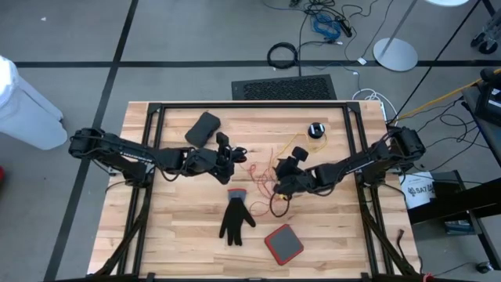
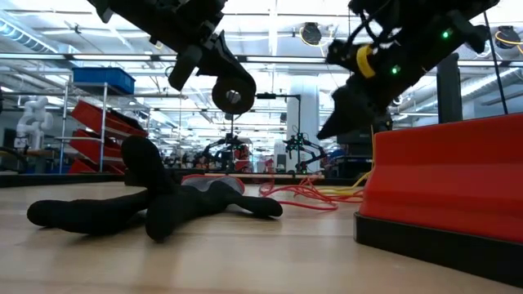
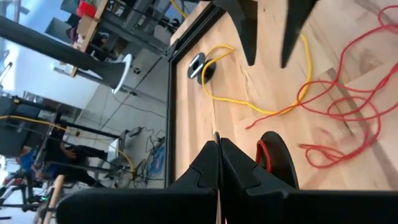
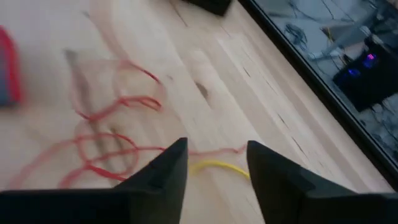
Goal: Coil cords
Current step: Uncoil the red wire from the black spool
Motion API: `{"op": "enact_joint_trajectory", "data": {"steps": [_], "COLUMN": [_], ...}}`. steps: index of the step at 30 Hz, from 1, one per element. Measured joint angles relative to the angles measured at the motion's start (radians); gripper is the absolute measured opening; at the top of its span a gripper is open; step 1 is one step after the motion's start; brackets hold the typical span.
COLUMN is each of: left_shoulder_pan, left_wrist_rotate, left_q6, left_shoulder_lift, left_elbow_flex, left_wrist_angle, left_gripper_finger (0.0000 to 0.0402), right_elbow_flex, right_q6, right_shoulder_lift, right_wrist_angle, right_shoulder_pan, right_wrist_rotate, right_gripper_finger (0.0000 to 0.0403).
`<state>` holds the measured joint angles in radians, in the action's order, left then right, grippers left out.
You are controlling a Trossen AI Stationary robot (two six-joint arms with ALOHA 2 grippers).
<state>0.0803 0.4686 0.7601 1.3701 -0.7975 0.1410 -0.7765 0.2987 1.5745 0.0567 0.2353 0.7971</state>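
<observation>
1. Your cords are not yet coiled: the thin yellow cord runs from its small black round puck across the wooden table into a loose tangle of thin red cord just beyond the black fabric glove. I judge both arms have gathered at that tangle to work it.
2. Your left gripper reaches in from the far left side of the glove, raised off the table, fingers pressed shut; I cannot tell whether a strand is pinched.
3. Your right gripper is angled low just right of the glove, jaws partly open and empty, straddling a bit of yellow cord.
</observation>
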Motion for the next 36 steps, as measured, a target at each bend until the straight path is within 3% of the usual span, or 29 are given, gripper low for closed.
{"op": "enact_joint_trajectory", "data": {"steps": [5,12,25,32,36], "left_shoulder_pan": [0.0,0.0,0.0,0.0,0.0], "left_wrist_rotate": [-0.083,-0.213,-0.391,-0.415,-0.427], "left_q6": [-0.072,-0.175,-0.302,-0.336,-0.337], "left_shoulder_lift": [0.0,0.0,0.0,0.0,0.0], "left_elbow_flex": [0.0,0.0,0.0,0.0,0.0], "left_wrist_angle": [0.025,0.105,0.228,0.241,0.241], "left_gripper_finger": [0.0,0.0,0.0,0.0,0.0], "right_elbow_flex": [0.0,0.0,0.001,0.0,0.0], "right_q6": [-0.145,-0.28,-0.322,-0.339,-0.341], "right_shoulder_lift": [0.0,0.008,0.129,0.156,0.156], "right_wrist_angle": [-0.238,-0.453,-0.656,-0.732,-0.739], "right_shoulder_pan": [0.022,0.022,0.002,0.002,-0.001], "right_wrist_rotate": [-0.099,-0.175,-0.237,-0.219,-0.219], "right_gripper_finger": [0.0172,0.0159,0.0155,0.0154,0.0131]}}
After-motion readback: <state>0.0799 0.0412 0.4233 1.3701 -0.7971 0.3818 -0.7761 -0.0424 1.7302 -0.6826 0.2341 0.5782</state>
